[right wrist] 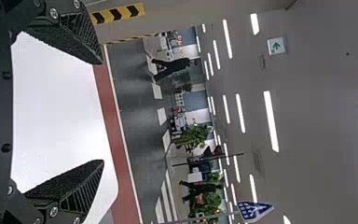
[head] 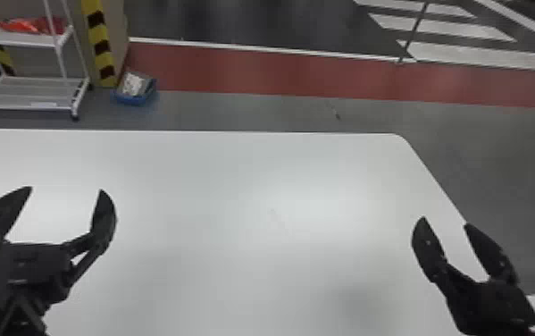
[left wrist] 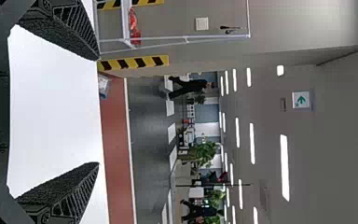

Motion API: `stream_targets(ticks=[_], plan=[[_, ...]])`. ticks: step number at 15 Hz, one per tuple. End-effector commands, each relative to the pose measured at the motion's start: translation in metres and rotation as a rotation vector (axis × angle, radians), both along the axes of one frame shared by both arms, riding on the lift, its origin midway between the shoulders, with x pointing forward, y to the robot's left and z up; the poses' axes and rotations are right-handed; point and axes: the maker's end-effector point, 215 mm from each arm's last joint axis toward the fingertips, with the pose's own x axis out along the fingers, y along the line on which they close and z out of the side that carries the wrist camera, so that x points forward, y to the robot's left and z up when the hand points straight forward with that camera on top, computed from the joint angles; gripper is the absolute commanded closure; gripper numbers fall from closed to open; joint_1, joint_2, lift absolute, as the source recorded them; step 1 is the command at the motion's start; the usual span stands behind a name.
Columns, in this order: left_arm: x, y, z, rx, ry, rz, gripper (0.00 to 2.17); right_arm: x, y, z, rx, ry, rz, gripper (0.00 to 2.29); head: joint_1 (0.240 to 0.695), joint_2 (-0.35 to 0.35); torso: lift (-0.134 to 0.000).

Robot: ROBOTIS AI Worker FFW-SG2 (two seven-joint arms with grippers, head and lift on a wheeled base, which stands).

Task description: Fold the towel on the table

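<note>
The towel's place, on the table point(head: 217, 178) or relative to any fingers, I cannot tell. Above the table's left part is the left gripper point(head: 66, 189), fingers spread wide; by its right edge is the right gripper point(head: 444, 220), fingers also apart. Past the table's far edge stand a white wheeled cart point(head: 29, 94), a blue bin point(head: 133, 100) and, higher up, a green arrow sign point(left wrist: 301, 100).
</note>
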Motion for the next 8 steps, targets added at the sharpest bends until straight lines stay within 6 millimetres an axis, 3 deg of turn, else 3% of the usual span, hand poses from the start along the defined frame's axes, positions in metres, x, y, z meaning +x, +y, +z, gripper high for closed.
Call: stream_targets(ticks=[1, 8], plan=[[0.0002, 0.0119, 0.0005, 0.007, 0.0, 0.018, 0.08, -0.0001, 0.001, -0.001, 0.001, 0.002, 0.003, 0.14, 0.695, -0.179, -0.128], [-0.0012, 0.0117, -0.0007, 0.005, 0.002, 0.019, 0.08, 0.0005, 0.0015, -0.0026, 0.002, 0.003, 0.003, 0.14, 0.695, -0.16, -0.128]])
